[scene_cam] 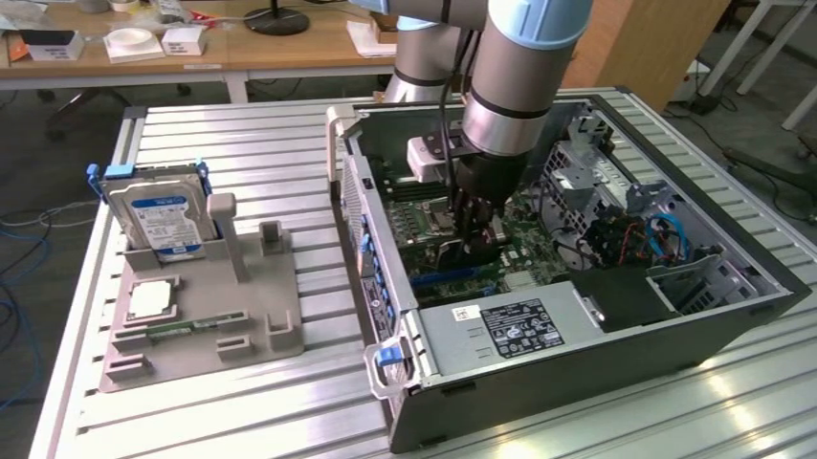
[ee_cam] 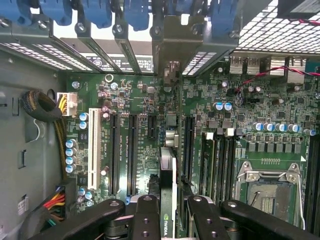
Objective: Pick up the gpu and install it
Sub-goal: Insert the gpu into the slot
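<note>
Over the open computer case (scene_cam: 562, 316) the arm reaches straight down, its end effector (ee_cam: 173, 210) pinching one gpu (ee_cam: 168, 172) edge-on above the motherboard (ee_cam: 140, 125) slots. At nine o'clock on the tabletop (scene_cam: 255, 134), one gray holder (scene_cam: 205, 316) carries one hard drive (scene_cam: 160, 220) and one processor chip (scene_cam: 151, 298).

Robotics lab: slatted aluminium workbench (scene_cam: 255, 134), open computer case (scene_cam: 613, 316), grey parts fixture (scene_cam: 243, 316), cluttered wooden desks (scene_cam: 281, 48), loose floor cables (scene_cam: 19, 229)
</note>
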Available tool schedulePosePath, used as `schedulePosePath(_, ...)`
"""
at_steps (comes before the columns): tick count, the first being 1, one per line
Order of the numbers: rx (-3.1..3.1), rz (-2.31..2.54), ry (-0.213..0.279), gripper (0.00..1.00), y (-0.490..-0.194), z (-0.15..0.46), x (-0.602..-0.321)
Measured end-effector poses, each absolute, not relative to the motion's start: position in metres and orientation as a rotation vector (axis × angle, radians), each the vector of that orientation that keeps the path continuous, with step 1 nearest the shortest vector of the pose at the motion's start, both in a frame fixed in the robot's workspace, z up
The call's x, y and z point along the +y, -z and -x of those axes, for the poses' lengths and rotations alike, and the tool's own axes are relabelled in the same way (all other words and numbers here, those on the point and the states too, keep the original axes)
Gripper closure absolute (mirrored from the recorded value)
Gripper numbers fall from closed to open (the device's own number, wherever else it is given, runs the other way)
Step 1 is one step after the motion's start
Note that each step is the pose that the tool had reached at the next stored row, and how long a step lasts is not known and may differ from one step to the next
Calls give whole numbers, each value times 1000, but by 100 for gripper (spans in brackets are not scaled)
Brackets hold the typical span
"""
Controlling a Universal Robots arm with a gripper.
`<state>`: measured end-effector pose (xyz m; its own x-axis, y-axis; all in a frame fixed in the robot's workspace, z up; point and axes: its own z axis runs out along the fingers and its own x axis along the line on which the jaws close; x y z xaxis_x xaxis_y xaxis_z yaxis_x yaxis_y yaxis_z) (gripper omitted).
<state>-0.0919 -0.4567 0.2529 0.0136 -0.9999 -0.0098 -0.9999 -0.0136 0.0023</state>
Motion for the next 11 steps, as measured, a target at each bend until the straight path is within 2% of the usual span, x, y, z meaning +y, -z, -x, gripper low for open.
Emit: schedulePosePath(11,2211,2224,-14,74,-253,92,-457)
